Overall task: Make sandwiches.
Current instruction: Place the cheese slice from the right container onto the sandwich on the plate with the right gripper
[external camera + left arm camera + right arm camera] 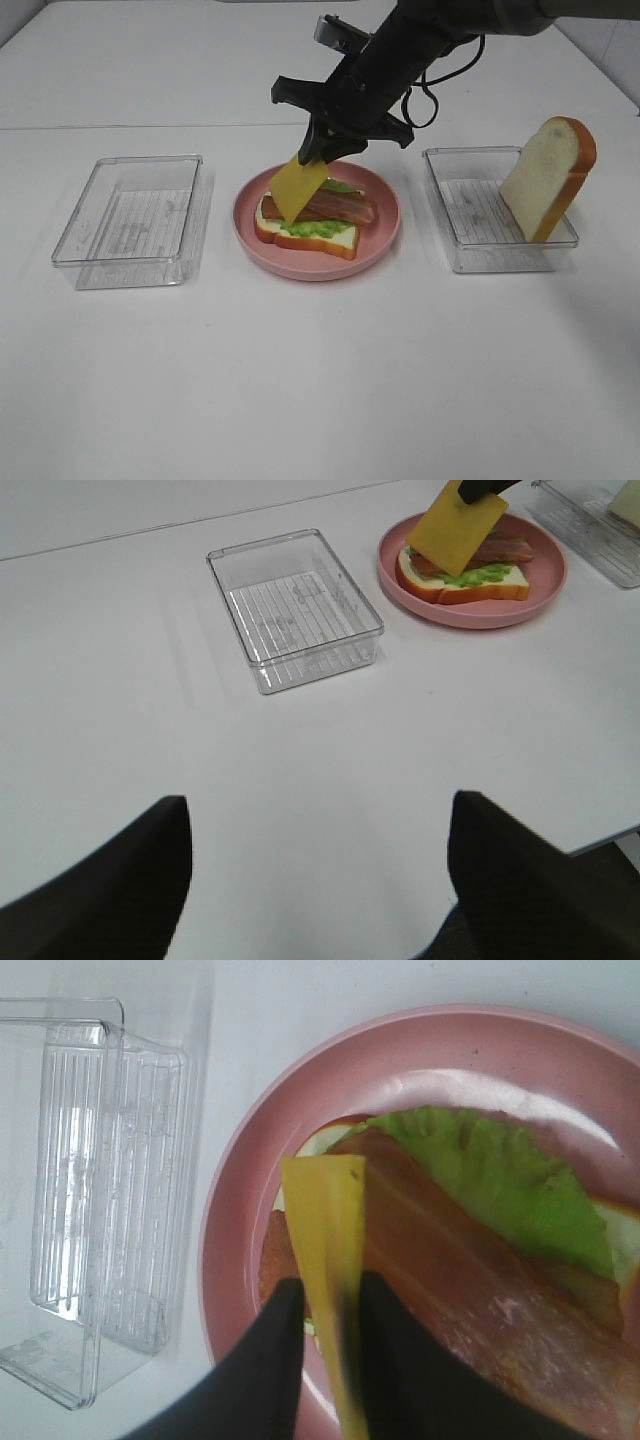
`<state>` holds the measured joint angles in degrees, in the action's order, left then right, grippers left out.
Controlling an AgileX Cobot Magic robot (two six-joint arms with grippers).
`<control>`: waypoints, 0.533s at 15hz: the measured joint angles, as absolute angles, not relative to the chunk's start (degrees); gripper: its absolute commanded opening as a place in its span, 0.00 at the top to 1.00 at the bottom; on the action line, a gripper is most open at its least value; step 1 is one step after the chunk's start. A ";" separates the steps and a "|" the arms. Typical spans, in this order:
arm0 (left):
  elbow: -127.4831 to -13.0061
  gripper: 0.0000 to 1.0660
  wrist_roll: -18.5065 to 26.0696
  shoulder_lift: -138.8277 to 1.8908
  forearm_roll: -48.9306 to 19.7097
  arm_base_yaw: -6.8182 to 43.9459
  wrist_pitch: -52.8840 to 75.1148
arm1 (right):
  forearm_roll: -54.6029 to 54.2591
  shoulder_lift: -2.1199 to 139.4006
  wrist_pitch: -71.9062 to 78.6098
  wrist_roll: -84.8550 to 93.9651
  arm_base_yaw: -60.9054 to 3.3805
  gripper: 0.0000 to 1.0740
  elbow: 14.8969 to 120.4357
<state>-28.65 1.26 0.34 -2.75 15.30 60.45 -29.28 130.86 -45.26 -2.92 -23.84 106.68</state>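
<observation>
One stack: half-built sandwich [308, 225], white bread base, green lettuce, reddish-brown bacon strips [335, 207], on round pink plate [378, 240].
Cheese: yellow square slice [296, 187] hangs edge-down over the plate, touching or just above the bacon; cannot tell which.
Right gripper [330, 1310]: pinched narrow on cheese's upper corner.
Left gripper [315, 870]: spread wide, empty, well away from the plate.
Top slice: second white bread slice [549, 177] leans upright in clear tray [470, 255] beside the plate.
Empty tray: clear plastic [130, 225], plate's other side.
Step advice: lay cheese flat, square over bacon, before letting go.
</observation>
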 measured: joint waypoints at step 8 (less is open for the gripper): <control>-28.65 0.35 1.26 0.34 -2.75 15.30 60.45 | -14.90 127.71 -48.07 -4.93 -23.84 0.33 106.68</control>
<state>-28.65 1.26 0.34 -2.75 15.30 60.45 -14.90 127.71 -48.07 -4.93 -23.84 106.68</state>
